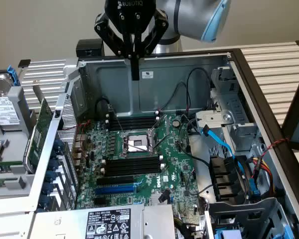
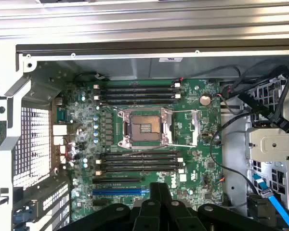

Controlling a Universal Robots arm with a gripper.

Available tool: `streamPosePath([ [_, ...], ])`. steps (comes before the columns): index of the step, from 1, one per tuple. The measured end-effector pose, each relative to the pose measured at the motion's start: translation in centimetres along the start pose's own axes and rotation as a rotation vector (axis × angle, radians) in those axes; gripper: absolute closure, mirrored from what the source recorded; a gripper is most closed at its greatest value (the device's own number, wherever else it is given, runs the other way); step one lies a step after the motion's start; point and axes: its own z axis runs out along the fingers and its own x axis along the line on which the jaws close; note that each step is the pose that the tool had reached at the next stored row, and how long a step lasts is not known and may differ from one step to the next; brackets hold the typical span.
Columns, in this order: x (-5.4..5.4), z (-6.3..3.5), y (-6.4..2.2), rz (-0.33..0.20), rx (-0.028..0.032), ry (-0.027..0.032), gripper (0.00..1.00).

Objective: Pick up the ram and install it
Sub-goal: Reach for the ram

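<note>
the black two-finger pincer (image 1: 135, 74) hangs at the upper middle of the exterior view, over the back wall of the open grey metal computer case (image 1: 229, 56). its fingers are pressed together and hold nothing. the ram, a narrow green circuit-board stick (image 1: 39, 129), looks to be standing on edge outside the case at the exterior view's left, well apart from the pincer, though i cannot be sure it is not the broader card.

the long black memory slots with white end clips (image 1: 132, 164) on the green motherboard (image 1: 169, 149) look empty. the risks as i judge them:
- closed fingers would knock the stick over rather than grip it.
- the wrong green board could be taken.
- a skewed carry could strike the bare silver processor socket (image 1: 135, 144) just beside the slots.
- the loose black cables (image 1: 189, 79) could snag.
</note>
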Motion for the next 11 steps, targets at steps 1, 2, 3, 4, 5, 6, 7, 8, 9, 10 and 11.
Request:
streamPosePath([
  [1, 0.0, 0.0, 0.0, 0.0, 0.0001, 0.0, 0.89],
  [2, 0.0, 0.0, 0.0, 0.0, 0.0001, 0.0, 0.89],
  [3, 0.0, 0.0, 0.0, 0.0, 0.0002, 0.0, 0.89],
  [4, 0.0, 0.0, 0.0, 0.0, 0.0002, 0.0, 0.89],
  [5, 0.0, 0.0, 0.0, 0.0, 0.0003, 0.0, 0.89],
  [6, 0.0, 0.0, 0.0, 0.0, 0.0004, 0.0, 0.89],
  [7, 0.0, 0.0, 0.0, 0.0, 0.0004, 0.0, 0.89],
  [8, 0.0, 0.0, 0.0, 0.0, 0.0004, -0.0001, 0.89],
  [9, 0.0, 0.0, 0.0, 0.0, 0.0004, -0.0001, 0.89],
  [10, 0.0, 0.0, 0.0, 0.0, 0.0005, -0.0001, 0.89],
  [11, 0.0, 0.0, 0.0, 0.0, 0.0005, -0.0001, 0.89],
])
